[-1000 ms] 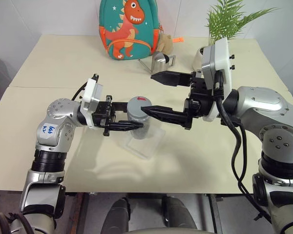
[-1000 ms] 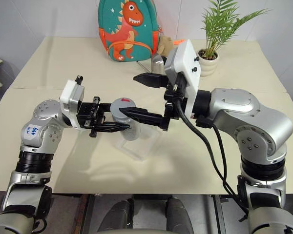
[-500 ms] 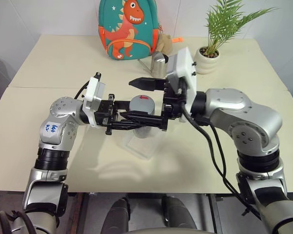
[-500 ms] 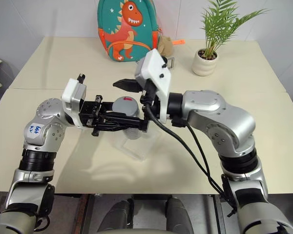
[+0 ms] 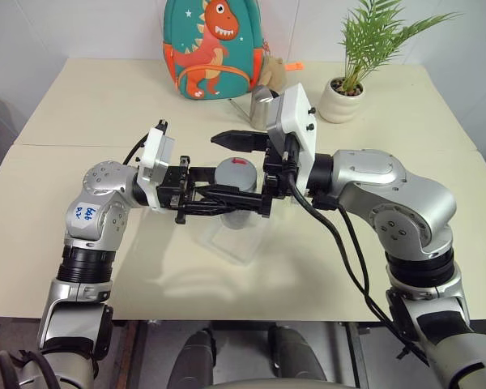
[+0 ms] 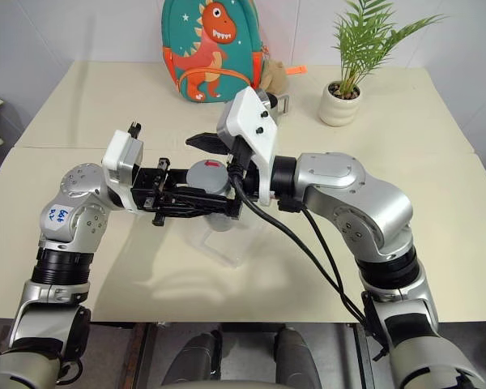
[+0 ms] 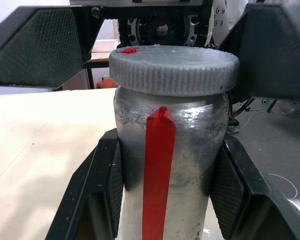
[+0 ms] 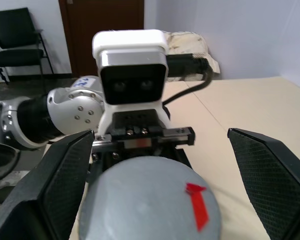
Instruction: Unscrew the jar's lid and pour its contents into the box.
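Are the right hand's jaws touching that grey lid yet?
Apart. In the right wrist view, the right gripper stands open, jaws clear on either side of the lid.

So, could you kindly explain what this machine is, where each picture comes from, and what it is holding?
It is a humanoid robot with two arms, each ending in a gripper of two black fingers. Two pictures come from a stereo camera on its head, looking down over a beige table. The other two come from cameras on its wrists, looking along the fingers. The left gripper is shut on the jar, a small silvery jar held above the box, a clear tray. The right gripper stands open with its fingers on either side of the lid, a grey cap with a red arrow. At the back stand a dinosaur backpack and a potted plant.
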